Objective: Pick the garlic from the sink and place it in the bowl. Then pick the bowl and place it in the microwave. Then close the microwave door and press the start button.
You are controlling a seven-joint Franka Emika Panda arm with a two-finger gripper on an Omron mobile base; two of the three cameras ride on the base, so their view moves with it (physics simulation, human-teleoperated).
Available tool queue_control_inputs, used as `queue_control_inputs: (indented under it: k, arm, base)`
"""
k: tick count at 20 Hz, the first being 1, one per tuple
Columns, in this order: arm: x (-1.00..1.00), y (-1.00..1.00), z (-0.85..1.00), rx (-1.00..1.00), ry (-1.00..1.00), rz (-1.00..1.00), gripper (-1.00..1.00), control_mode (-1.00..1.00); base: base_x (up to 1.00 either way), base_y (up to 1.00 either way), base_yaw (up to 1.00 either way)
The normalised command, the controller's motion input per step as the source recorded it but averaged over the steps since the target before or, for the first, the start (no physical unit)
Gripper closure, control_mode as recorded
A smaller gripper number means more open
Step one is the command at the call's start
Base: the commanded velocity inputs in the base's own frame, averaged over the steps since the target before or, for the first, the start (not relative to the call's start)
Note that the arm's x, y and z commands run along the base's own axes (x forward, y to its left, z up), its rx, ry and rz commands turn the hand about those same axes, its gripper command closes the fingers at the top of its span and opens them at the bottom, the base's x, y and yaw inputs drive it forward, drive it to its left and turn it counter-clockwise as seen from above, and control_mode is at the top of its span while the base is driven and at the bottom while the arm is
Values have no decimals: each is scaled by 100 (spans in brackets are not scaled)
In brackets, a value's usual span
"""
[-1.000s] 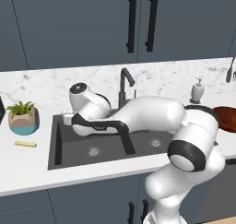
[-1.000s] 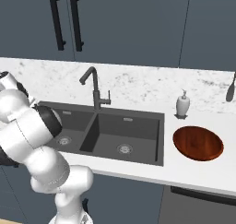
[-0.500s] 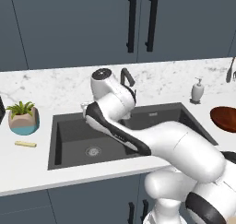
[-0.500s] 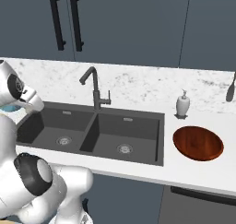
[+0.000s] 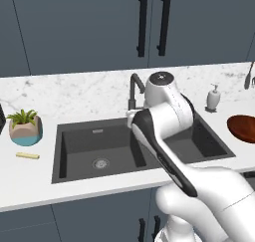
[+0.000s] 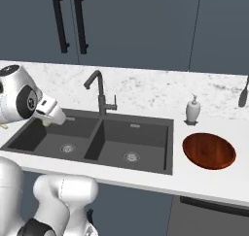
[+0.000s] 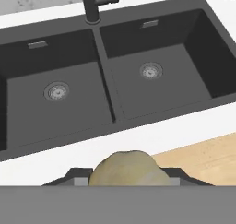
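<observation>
The garlic [image 7: 130, 168] sits between the gripper [image 7: 126, 176] tips at the bottom of the hand view, held there with the jaws partly closed around it. The arm [image 5: 167, 131] bends over the sink [image 5: 79, 146], lifted above both dark basins, the hand looking down into them. The bowl [image 6: 209, 150] rests on the counter [image 6: 214, 181], right of the sink, well apart from the garlic.

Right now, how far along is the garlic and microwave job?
Done: the garlic is out of the sink, whose two basins hold nothing. In hand: it sits between the gripper fingers. Left: dropping it in the bowl, which sits on the counter, then loading the microwave, closing the door and pressing start.
</observation>
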Motion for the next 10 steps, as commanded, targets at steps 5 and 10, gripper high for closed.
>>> queue_control_inputs:
  k: [5, 10]
  arm:
    - [-22, -100, 27, 0, 0, 1, 100, -100]
    - [-6, -100, 20, -2, 0, 0, 100, -100]
  base:
    - [0, 0, 0]
    - [0, 0, 0]
